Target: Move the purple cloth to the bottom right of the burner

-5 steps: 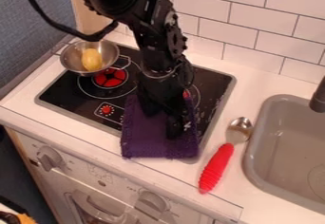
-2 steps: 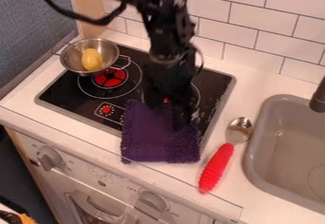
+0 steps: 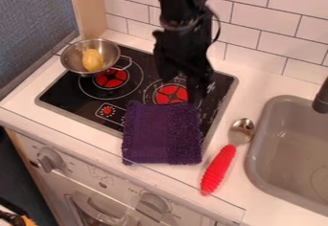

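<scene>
There's the purple cloth [image 3: 161,136], fuzzy, squarish across the stove's [image 3: 76,92] near edge, and the gripper [image 3: 182,89] hangs beyond it, fingers parted!

The purple cloth [image 3: 162,133] was a deep, dark purple, with a thick, fuzzy pile that looked rougher along the sides than across the middle. It lay spread out mostly flat, in a roughly square shape, with a small bit of its lower left corner poking out. Its upper edge ran over the lower part of the burner's [image 3: 171,94] outer ring, and its lower part reached past the stovetop's [image 3: 76,114] front rim onto the white tabletop [image 3: 269,198]. The burner was round, with a red disc crossed by dark lines inside thin pale rings.
</scene>
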Robot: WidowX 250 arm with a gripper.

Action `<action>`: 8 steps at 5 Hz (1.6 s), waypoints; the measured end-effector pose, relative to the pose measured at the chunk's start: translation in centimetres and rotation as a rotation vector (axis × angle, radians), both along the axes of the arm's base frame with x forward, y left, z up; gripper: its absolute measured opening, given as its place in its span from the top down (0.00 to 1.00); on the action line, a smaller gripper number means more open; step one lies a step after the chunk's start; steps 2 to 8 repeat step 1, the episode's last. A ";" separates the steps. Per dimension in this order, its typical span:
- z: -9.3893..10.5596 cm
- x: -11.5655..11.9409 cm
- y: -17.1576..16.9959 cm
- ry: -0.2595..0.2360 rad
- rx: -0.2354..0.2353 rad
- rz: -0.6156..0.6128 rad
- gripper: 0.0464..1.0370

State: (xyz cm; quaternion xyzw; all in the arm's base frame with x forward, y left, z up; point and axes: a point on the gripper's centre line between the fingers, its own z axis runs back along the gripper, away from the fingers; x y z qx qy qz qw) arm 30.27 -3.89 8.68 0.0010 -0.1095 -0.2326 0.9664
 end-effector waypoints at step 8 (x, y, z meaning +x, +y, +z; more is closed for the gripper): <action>1.5 0.0 -0.2 -0.070 0.004 0.000 0.04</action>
